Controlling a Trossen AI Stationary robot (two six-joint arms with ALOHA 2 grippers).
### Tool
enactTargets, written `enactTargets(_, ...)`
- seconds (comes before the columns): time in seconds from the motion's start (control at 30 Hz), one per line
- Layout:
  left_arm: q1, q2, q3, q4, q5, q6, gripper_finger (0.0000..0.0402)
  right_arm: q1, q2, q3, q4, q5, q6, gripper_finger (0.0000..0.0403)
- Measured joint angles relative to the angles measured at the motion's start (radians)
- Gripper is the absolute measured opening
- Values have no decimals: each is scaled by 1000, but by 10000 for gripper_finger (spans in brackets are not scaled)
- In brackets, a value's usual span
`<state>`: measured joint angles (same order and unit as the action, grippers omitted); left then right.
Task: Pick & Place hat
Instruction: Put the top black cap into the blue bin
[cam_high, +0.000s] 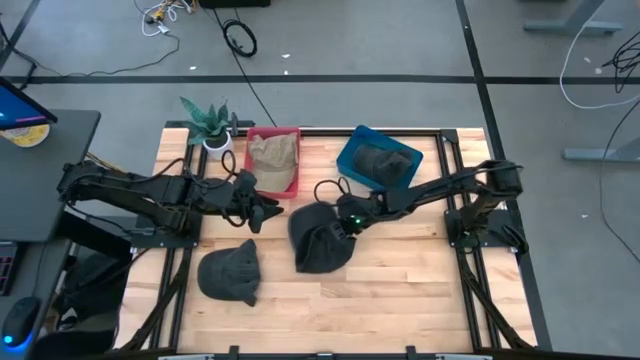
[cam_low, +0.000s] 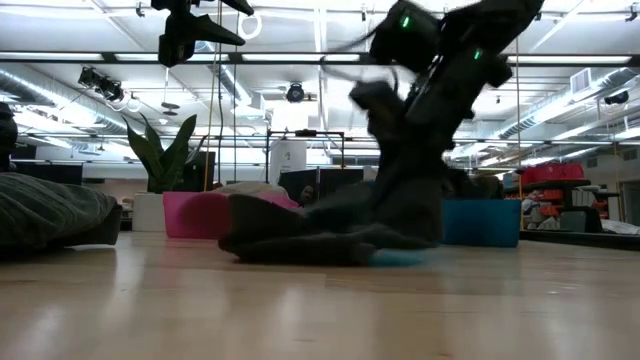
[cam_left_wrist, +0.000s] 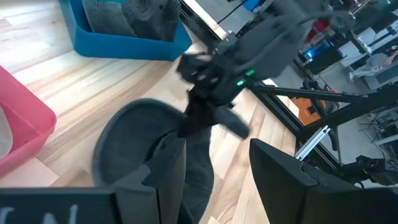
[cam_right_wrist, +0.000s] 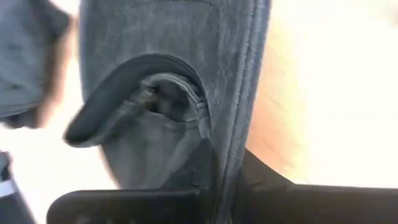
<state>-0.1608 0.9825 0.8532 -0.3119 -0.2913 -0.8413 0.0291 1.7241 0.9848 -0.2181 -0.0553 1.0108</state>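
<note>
While its fingers pinch the fabric of the dark grey hat (cam_high: 320, 240), the right gripper (cam_high: 345, 224) sits at that hat's upper edge, just in front of the blue bin (cam_high: 350, 165). The hat lies crumpled on the wooden table (cam_high: 400, 280), partly drawn upward in the low view. A second dark hat (cam_high: 230, 272) lies apart from it, nearer the left arm. The left gripper (cam_high: 262, 212) hovers beside the pink bin (cam_high: 290, 185), fingers parted around nothing. A potted plant (cam_high: 210, 125) stands by the pink bin.
</note>
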Motion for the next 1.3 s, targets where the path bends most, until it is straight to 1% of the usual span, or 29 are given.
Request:
enactTargets(0.17,0,0,0,13,-2,23,181,23,-152,0,-64,86,-106,14)
enactTargets(0.3,17,0,0,34,-27,27,181,35,-268,0,-100,192,-202,14)
enactTargets(0.4,48,0,0,89,-28,27,181,42,-339,5,-104,270,-281,14)
enactTargets(0.5,93,0,0,163,-14,27,181,46,-381,37,-135,343,-359,14)
enactTargets(0.7,181,0,0,262,0,26,181,68,-390,168,-247,500,-595,14)
enactTargets(0.83,213,-1,0,275,0,26,181,69,-389,245,-334,588,-705,14)
enactTargets(0.93,222,-1,0,279,0,26,181,68,-389,304,-415,665,-750,14)
enactTargets(1.03,227,0,0,279,0,26,181,68,-389,351,-467,713,-780,14)
enactTargets(1.13,239,0,0,281,0,26,181,70,-389,382,-524,747,-784,14)
enactTargets(1.3,270,0,0,283,0,26,181,73,-389,423,-638,840,-772,14)
